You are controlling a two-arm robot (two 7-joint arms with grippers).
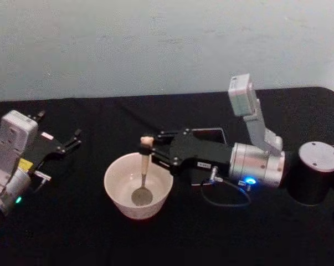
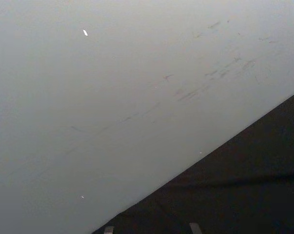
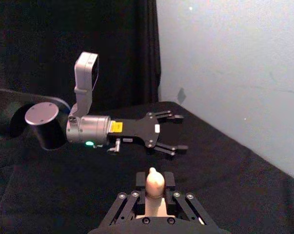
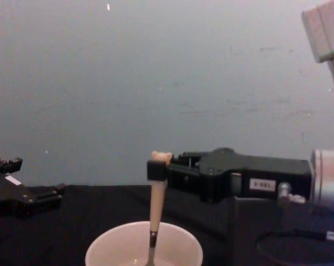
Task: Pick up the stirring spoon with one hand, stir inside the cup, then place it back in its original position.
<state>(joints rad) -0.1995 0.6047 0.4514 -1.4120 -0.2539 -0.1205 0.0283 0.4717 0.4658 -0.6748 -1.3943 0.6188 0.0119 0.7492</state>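
The right gripper (image 1: pixel 150 151) is held out flat on its silver wrist, fingers squeezed on the stirring spoon (image 1: pixel 143 174). The left gripper (image 1: pixel 58 128) is parked far left, fingers spread apart.

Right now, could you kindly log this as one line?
right gripper: shut on stirring spoon | its bowl in cup | left gripper: parked left, open

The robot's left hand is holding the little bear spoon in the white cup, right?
Not quite. It is the right gripper that holds the stirring spoon in the cup, as the head view shows. The left gripper sits off to the side, open and empty.
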